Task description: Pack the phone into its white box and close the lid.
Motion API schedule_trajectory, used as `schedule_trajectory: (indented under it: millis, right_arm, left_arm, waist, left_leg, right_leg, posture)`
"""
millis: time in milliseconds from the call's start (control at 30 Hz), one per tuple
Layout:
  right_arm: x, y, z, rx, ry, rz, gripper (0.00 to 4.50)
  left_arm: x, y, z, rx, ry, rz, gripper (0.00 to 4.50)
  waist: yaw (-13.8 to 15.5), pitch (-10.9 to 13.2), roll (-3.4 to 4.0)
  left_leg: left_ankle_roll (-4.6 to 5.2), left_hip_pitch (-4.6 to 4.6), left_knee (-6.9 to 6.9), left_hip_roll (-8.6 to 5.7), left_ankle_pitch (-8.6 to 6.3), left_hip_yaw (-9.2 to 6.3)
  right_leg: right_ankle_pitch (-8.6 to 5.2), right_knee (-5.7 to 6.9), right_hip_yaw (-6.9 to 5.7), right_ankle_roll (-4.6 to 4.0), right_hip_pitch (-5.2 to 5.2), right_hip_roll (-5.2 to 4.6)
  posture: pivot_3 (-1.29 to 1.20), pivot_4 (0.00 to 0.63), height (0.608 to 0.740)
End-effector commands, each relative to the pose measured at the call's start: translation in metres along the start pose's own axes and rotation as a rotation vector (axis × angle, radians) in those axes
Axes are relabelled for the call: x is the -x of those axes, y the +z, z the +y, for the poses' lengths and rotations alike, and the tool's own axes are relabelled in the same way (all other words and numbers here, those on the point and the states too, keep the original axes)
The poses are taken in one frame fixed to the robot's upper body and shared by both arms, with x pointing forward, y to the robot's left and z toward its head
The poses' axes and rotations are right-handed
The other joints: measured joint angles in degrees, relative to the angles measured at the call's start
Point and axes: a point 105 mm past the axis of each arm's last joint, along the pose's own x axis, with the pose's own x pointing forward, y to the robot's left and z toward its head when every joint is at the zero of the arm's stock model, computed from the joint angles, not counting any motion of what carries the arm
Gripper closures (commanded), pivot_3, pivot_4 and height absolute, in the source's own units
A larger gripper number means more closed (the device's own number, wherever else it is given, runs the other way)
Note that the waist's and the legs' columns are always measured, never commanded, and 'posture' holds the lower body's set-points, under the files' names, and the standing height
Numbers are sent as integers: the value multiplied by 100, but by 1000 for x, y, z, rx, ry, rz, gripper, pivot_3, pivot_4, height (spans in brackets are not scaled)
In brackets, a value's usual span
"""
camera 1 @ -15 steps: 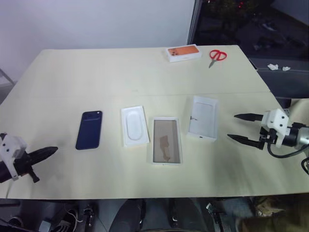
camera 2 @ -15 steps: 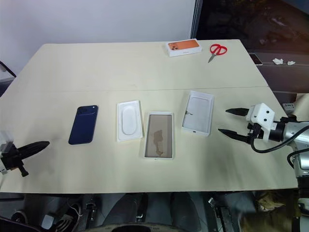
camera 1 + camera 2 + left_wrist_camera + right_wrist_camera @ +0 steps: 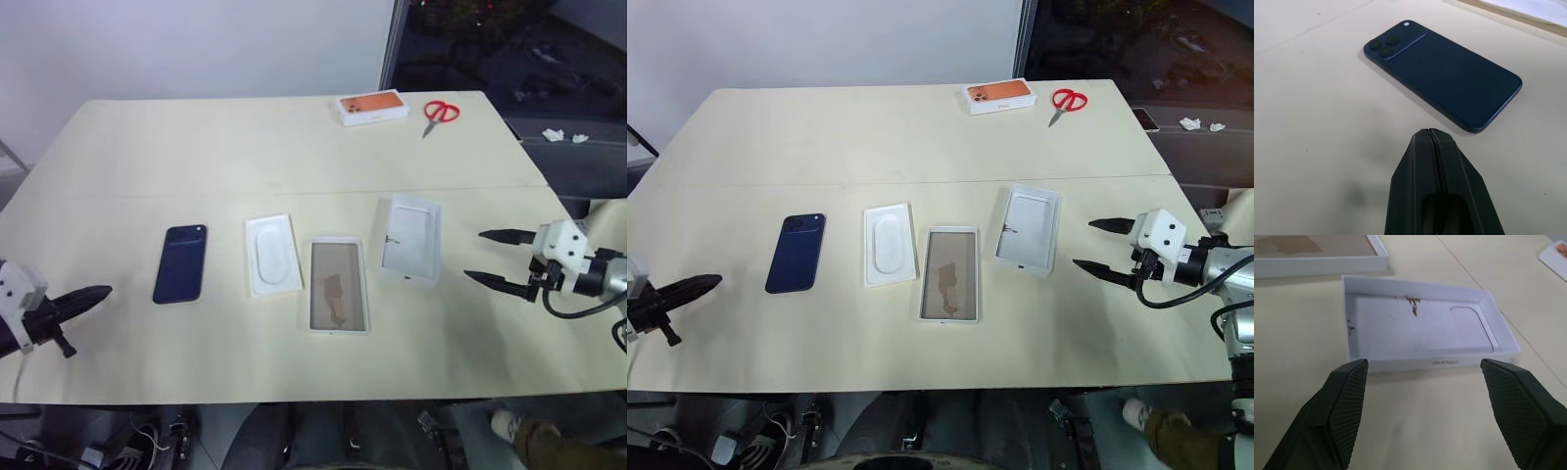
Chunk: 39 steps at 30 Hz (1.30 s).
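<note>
Nothing is packed yet. The slim dark navy-blue phone (image 3: 180,262) lies flat on the cream tabletop (image 3: 294,147), near the left gripper (image 3: 1436,142), whose jaws are pressed together and empty. The shallow white cardboard box with a tan floor (image 3: 338,285) sits open, the upturned white lid (image 3: 1420,330) beside it, before the right gripper (image 3: 1425,377), jaws wide. Next, I judge: part the left jaws and grasp the phone.

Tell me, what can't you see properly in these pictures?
- Slim dark navy-blue phone: screen hidden, it lies face down.
- White cardboard lid: printed outer face hidden against the table.
- Orange-topped white box: lettering too small, head views.
- White insert: cut off by left wrist view's edge.
</note>
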Motion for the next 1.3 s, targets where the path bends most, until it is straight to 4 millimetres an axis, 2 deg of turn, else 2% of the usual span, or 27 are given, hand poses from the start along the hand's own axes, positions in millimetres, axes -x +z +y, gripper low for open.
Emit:
schedule_trajectory:
  millis: [33, 233, 600, 700, 833, 933, 1000, 1100, 1200, 1300]
  right_arm:
    - [3, 9, -5, 37, -22, -20, 649]
    - [1, 11, -5, 36, -22, -27, 649]
    - [-6, 19, -7, 16, -21, -57, 649]
    - [-19, 36, -6, 9, -22, -106, 649]
    - [-30, 47, -1, -4, -5, -138, 649]
    - [-39, 66, 4, -8, 43, -171, 649]
    - [-48, 82, 12, 6, 86, -200, 649]
    - [-63, 99, 31, 32, 176, -209, 649]
    - [-75, 112, 46, 27, 243, -209, 649]
    - [-97, 124, 60, 46, 255, -220, 649]
  left_arm:
    - [-1, 8, 5, -16, 13, -21, 4500]
    - [-4, 8, 4, 6, 10, -28, 4500]
    - [-16, 15, 3, 161, -20, 4, 4500]
    - [-34, 31, -10, 236, -59, -15, 4500]
    - [-58, 50, -24, 256, -50, -55, 4500]
    - [-74, 61, -35, 299, -54, -70, 4500]
    - [-86, 64, -46, 291, -53, -51, 4500]
    - [-106, 67, -50, 334, 12, -50, 4500]
    - [-124, 75, -60, 452, 17, -78, 4500]
    - [-145, 76, -79, 472, -4, -23, 4500]
  waist:
    - [5, 0, 0]
    - [2, 0, 0]
    - [4, 0, 0]
    - [-2, 0, 0]
    - [8, 0, 0]
    - [14, 0, 0]
    - [1, 0, 0]
    - [14, 0, 0]
    - [17, 0, -5]
    - [13, -1, -7]
  left_leg:
    - [0, 0, 0, 0, 0, 0]
    - [0, 0, 0, 0, 0, 1]
    - [0, 0, 1, -1, 0, 1]
    - [0, 0, 1, -1, 0, 1]
    - [0, 0, 4, -1, 0, 1]
    - [0, 0, 3, -3, 0, 1]
    - [0, 0, 4, -3, 0, 1]
    - [-1, 1, 4, -1, 0, 0]
    - [-1, 0, 9, -2, 0, 0]
    - [-1, -1, 10, -6, 0, 0]
  right_leg:
    - [0, 0, 0, 0, 0, 0]
    - [0, 1, 0, 0, 0, 0]
    - [1, 1, 0, 1, 0, 0]
    - [1, 4, 1, 1, 0, 0]
    - [1, 6, 2, 2, -1, 1]
    - [1, 5, 3, 2, -1, 0]
    - [1, 7, 3, 2, -1, 0]
    - [1, 9, 3, 2, -2, 2]
    - [2, 10, 3, 3, -1, 3]
    - [2, 10, 3, 3, -2, 2]
  posture:
    - [0, 150, 740]
    - [0, 150, 740]
    - [0, 150, 740]
    - [0, 150, 740]
    - [0, 150, 740]
    - [0, 150, 740]
    - [0, 150, 740]
    - [0, 150, 740]
    - [0, 150, 740]
    - [0, 150, 740]
